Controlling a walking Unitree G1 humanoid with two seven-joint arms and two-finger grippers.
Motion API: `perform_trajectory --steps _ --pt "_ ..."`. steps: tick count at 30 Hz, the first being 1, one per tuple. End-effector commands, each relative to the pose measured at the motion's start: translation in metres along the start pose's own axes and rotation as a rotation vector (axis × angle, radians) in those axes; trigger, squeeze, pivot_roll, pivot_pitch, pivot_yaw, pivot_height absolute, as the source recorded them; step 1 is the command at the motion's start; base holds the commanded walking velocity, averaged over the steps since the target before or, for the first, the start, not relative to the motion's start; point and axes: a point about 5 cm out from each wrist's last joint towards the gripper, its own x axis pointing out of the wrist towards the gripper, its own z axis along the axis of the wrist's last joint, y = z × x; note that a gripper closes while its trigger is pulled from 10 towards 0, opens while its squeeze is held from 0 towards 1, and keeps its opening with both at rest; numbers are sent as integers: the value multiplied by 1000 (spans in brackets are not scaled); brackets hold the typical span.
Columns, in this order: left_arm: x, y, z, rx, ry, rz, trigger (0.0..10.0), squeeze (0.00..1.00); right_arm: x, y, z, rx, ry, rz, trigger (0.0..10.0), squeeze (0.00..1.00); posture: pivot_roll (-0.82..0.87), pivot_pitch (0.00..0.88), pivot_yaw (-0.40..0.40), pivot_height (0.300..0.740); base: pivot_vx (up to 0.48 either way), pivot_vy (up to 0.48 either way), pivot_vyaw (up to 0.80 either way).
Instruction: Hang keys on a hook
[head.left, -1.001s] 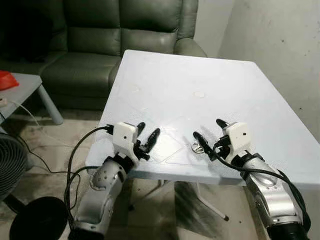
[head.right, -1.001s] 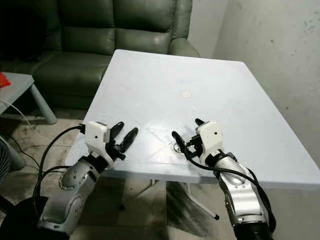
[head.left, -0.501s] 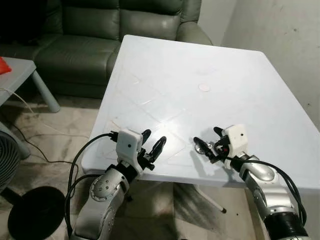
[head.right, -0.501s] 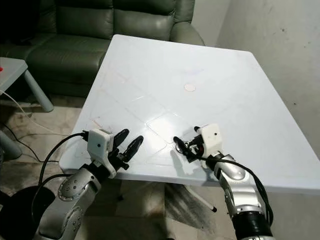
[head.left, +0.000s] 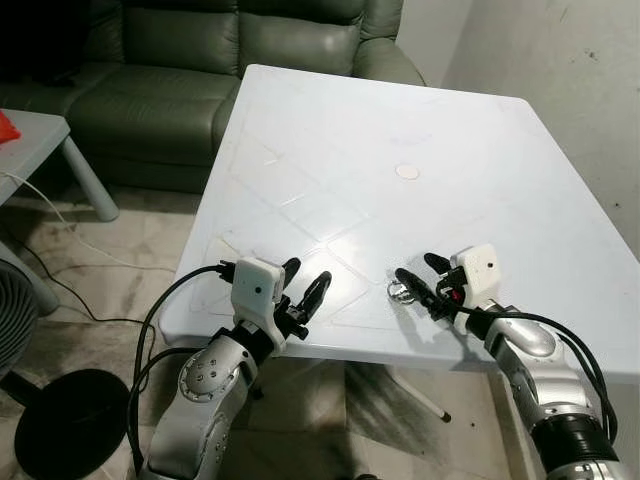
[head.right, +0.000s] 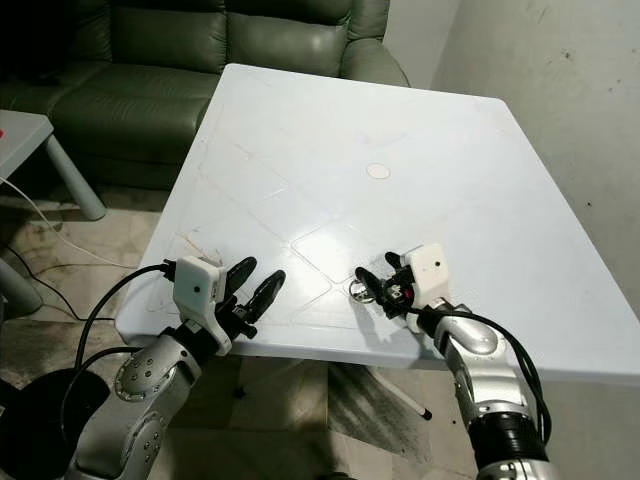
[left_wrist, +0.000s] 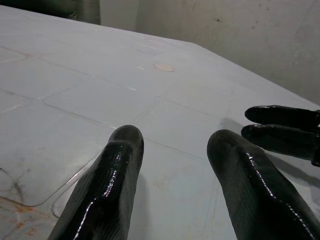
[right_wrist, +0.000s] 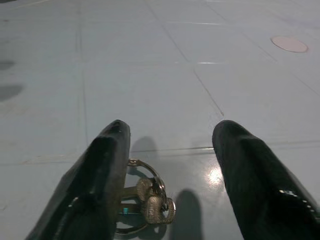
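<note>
A small bunch of silver keys (head.left: 399, 291) on a ring lies flat on the white table (head.left: 400, 130), close to its near edge. My right gripper (head.left: 417, 269) is open and low over the table, just to the right of the keys. In the right wrist view the keys (right_wrist: 147, 202) sit between the two fingers, close to one finger (right_wrist: 102, 170); I cannot tell if they touch. My left gripper (head.left: 308, 273) is open over the table's near-left edge with nothing between its fingers (left_wrist: 117, 170).
A round pale mark (head.left: 407, 172) sits mid-table. A green sofa (head.left: 200, 60) stands behind the table, and a bare wall (head.left: 560, 60) is to the right. On the left are a low grey side table (head.left: 40, 140), floor cables and a black round base (head.left: 70, 430).
The camera has tilted and shifted, so the whole picture has moved. The right gripper stays open by the keys, edged slightly right. The keys and the left gripper have kept their places.
</note>
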Motion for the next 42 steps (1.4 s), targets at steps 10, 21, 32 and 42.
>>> perform_trajectory --steps 10,21,32,42 --pt "-1 -1 5 1 -12 8 10000 0 -6 -4 -2 -67 29 68 0 0 -56 138 -97 724 0 0 0" --pt "-1 -1 5 -6 -15 20 10000 0 -8 -3 -6 -92 59 107 0 0 -52 146 -106 724 0 0 0" --pt "-2 -1 6 -14 -20 30 10000 0 -6 -4 -8 -102 86 111 0 0 -48 145 -111 724 0 0 0" --pt "-1 -1 6 -17 -21 32 10000 0 -5 -9 -2 -77 42 78 0 0 -47 145 -114 724 0 0 0"
